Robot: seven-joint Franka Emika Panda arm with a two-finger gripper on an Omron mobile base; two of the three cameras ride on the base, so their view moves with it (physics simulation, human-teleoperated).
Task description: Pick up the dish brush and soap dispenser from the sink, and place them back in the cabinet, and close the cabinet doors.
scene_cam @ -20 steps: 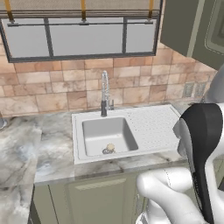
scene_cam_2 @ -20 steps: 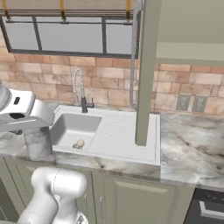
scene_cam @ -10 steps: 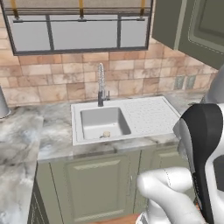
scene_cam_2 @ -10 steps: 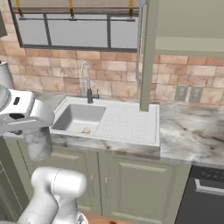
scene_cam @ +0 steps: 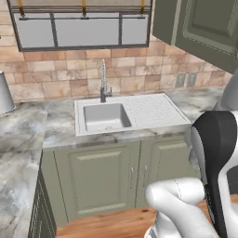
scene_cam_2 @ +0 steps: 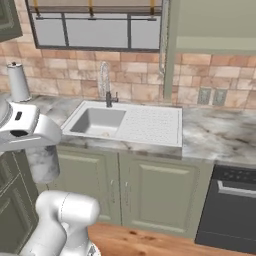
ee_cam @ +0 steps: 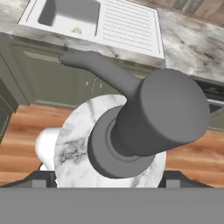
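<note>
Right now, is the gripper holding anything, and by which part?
The gripper holds the soap dispenser by its marbled body, below the grey pump top.

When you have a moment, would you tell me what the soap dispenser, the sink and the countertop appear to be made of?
Soap dispenser: body looks like polished marble, white with grey veins; its pump top looks like matte grey plastic, uniform and dull.
Sink: smooth white, perhaps ceramic or composite; ribbed drainboard.
Countertop: marble-like stone, grey-beige veining, slight sheen.

White sink (scene_cam: 139, 116), marble-patterned soap dispenser (ee_cam: 87, 144), grey pump.
</note>
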